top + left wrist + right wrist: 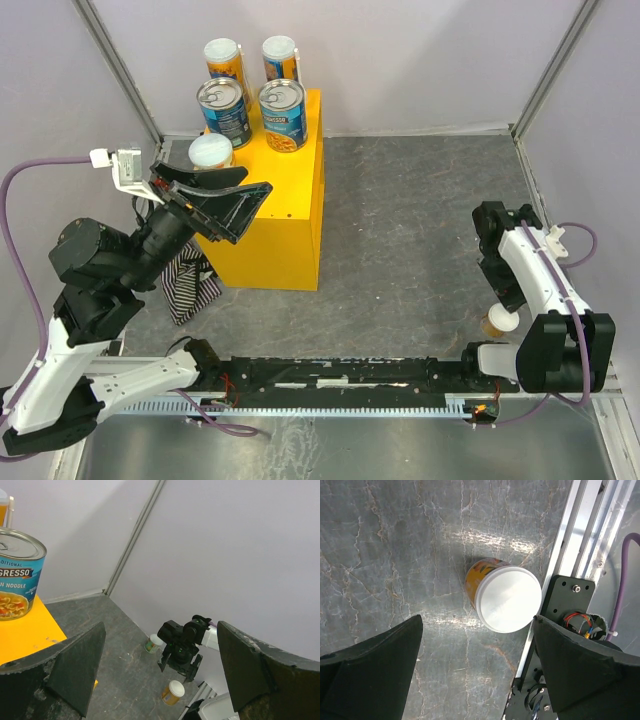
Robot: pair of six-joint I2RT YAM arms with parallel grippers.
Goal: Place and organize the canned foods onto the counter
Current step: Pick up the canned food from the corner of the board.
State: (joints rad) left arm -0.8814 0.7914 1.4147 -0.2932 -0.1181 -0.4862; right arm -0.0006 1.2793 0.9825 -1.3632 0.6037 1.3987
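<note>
Several cans stand on the yellow counter (285, 225): two white-lidded ones at the back (223, 58), two silver-topped ones (283, 112) in front of them, and a white-lidded can (211, 152) at the near left. My left gripper (240, 195) hovers open just right of that can, nothing between its fingers. In the left wrist view a blue soup can (17, 575) stands on the counter (25, 630). An orange white-lidded can (504, 598) stands on the table; my right gripper (479, 625) hangs open above it. A green-labelled can (153, 643) sits beyond.
A striped cloth (190, 285) lies on the table against the counter's near left side, under my left arm. A black and metal rail (340, 375) runs along the near edge, close to the orange can (498, 322). Grey walls enclose the back and sides.
</note>
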